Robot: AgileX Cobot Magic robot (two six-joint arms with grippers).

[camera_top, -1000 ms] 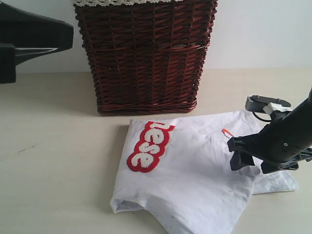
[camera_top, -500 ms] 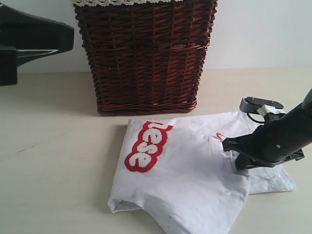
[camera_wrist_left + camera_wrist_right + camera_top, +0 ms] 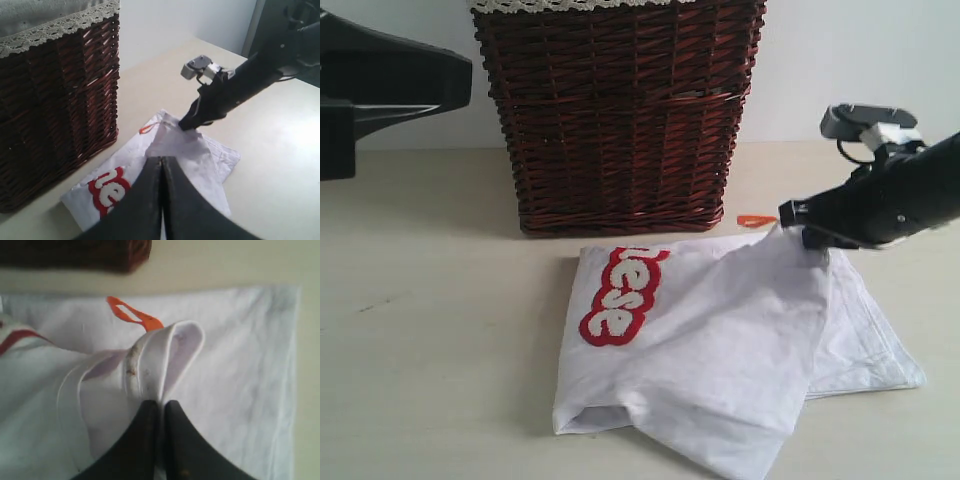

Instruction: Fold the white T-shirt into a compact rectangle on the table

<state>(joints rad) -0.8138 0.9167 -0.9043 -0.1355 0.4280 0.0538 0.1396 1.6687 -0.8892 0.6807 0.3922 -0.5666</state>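
The white T-shirt (image 3: 720, 320) lies partly folded on the table (image 3: 420, 350), in front of the basket, its red band of white letters (image 3: 620, 296) facing up on the left. My right gripper (image 3: 798, 226) is shut on the shirt's collar edge and holds that part lifted off the table, so the cloth hangs in a slope. In the right wrist view the pinched white fold (image 3: 160, 365) stands up between the fingertips (image 3: 161, 405), with an orange loop (image 3: 132, 312) behind it. My left gripper (image 3: 162, 162) is shut and empty, high above the shirt (image 3: 200, 160).
A dark red-brown wicker basket (image 3: 620, 110) with a lace-trimmed liner stands just behind the shirt, against the white wall. The left arm's dark body (image 3: 380, 85) hangs at the far left. Bare table stretches to the left of the shirt.
The right gripper shut on the shirt's collar edge and rose up and back toward the basket, pulling the cloth up with it. The left arm stayed still.
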